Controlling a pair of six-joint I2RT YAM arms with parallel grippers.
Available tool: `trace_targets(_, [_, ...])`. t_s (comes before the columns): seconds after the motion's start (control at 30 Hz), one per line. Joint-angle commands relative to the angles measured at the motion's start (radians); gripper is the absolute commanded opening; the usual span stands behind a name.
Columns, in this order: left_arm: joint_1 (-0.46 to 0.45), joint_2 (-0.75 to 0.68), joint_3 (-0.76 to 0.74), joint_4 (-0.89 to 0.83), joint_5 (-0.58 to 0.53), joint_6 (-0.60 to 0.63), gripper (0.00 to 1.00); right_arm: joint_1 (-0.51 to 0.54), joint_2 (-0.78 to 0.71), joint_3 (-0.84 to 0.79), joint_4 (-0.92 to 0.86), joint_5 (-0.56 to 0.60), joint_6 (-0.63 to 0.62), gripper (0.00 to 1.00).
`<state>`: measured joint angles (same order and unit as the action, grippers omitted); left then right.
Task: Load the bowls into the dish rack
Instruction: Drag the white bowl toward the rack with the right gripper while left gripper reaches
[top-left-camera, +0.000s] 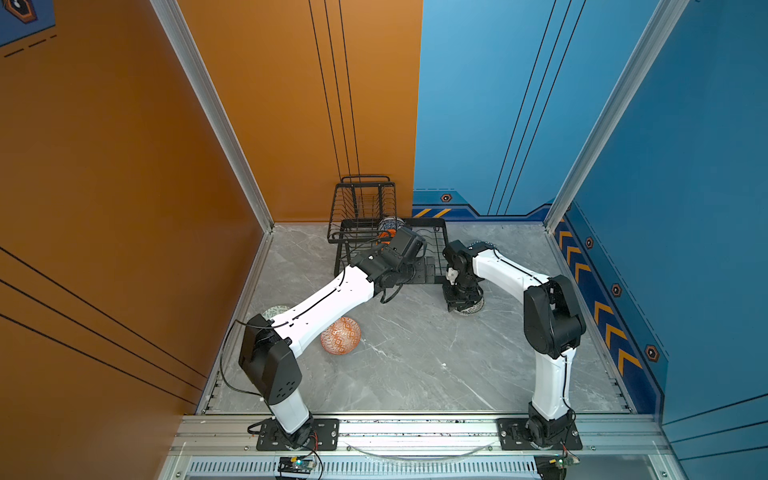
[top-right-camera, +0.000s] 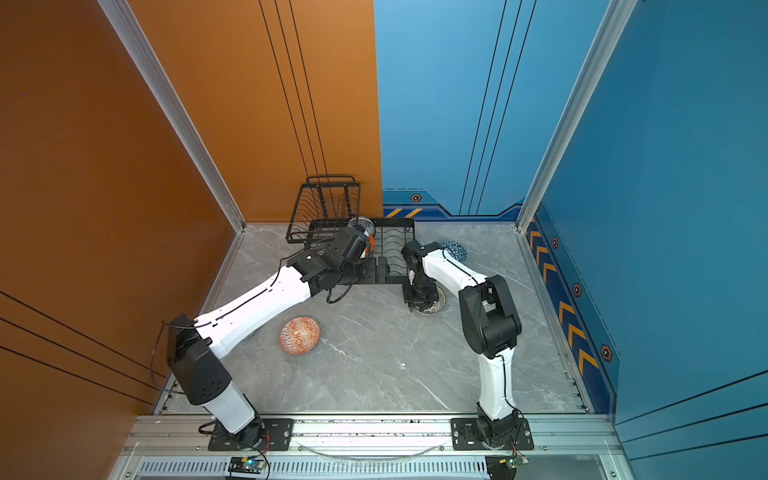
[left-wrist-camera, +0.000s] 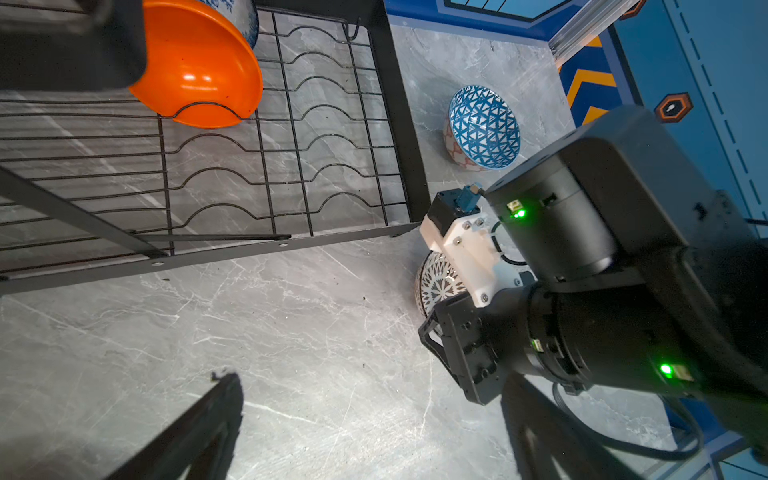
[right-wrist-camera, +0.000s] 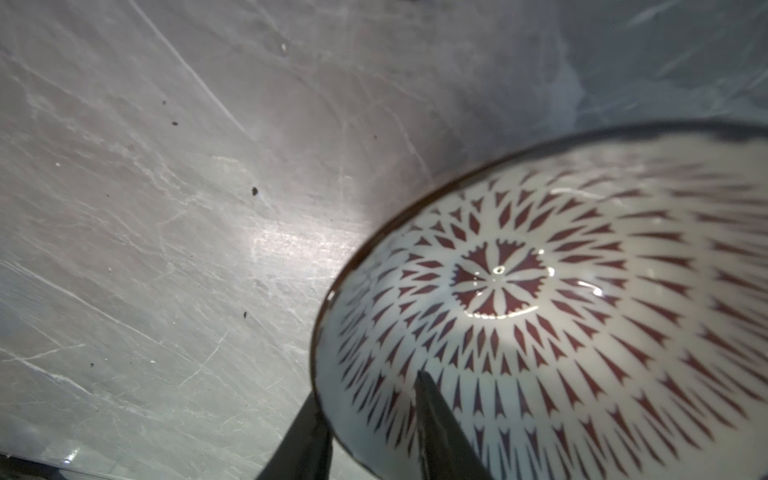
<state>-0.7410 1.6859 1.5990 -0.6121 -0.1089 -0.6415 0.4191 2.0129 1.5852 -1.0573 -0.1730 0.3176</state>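
Currently, two hazards need your attention.

**Hazards**
- The left gripper (left-wrist-camera: 183, 220) is spread fully and holds nothing. The plain orange bowl (left-wrist-camera: 199, 70) stands on edge in a wave slot of the dish rack (left-wrist-camera: 400, 124), well away from both fingers, with the blue-white floral bowl (left-wrist-camera: 243, 16) directly behind it. A small sideways drift of the fingers would not reach the orange bowl.
- The right gripper (right-wrist-camera: 365, 386) is part-open and astride the rim of the white lattice bowl (right-wrist-camera: 561, 311), one finger inside and one outside. Nothing is clamped. The bowl rests on the marble tabletop (right-wrist-camera: 166, 208), directly below the tool.
- A shallow bite on that glazed rim could slip, or let the bowl swing when lifted.
- The rack's corner and the left gripper both lie near the right wrist, so you risk a collision on the way to a slot.

**Arm pose**
- Left arm: stretched forward, with the wrist over the rack's front edge and the tool aimed toward the right arm.
- Right arm: elbow raised, forearm folded back, tool pointing straight down.

**Not yet loaded**
- The pale green bowl (top-left-camera: 276, 311) and the orange-white geometric bowl (top-left-camera: 340, 336) lie by the left arm's long link.
- The blue-white triangle bowl (left-wrist-camera: 484, 126) lies beyond the right wrist.
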Motion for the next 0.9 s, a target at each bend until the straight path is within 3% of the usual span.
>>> trace_targets(0.0, [-0.007,0.014,0.024,0.021,0.005,-0.026,0.98,-0.005,-0.016,0.046,-0.036,-0.008,0.012,0.39])
trace_targets(0.3, [-0.027,0.123,0.113,0.026,0.025,-0.022,0.98,-0.092,-0.091,0.081,-0.036,-0.060,0.066,0.52])
trace_targets(0.57, [-0.055,0.188,0.142,0.026,0.037,0.050,0.98,-0.218,-0.183,0.078,-0.038,-0.067,0.112,0.78])
trace_targets(0.7, [-0.072,0.252,0.153,0.024,0.082,0.056,0.98,-0.262,-0.197,0.060,-0.035,-0.091,0.144,0.86])
trace_targets(0.77, [-0.079,0.283,0.157,0.025,0.087,0.048,0.98,-0.270,-0.199,0.057,-0.032,-0.095,0.157,1.00])
trace_targets(0.87, [-0.090,0.339,0.179,0.025,0.093,0.032,0.98,-0.288,-0.201,0.066,-0.030,-0.106,0.178,1.00])
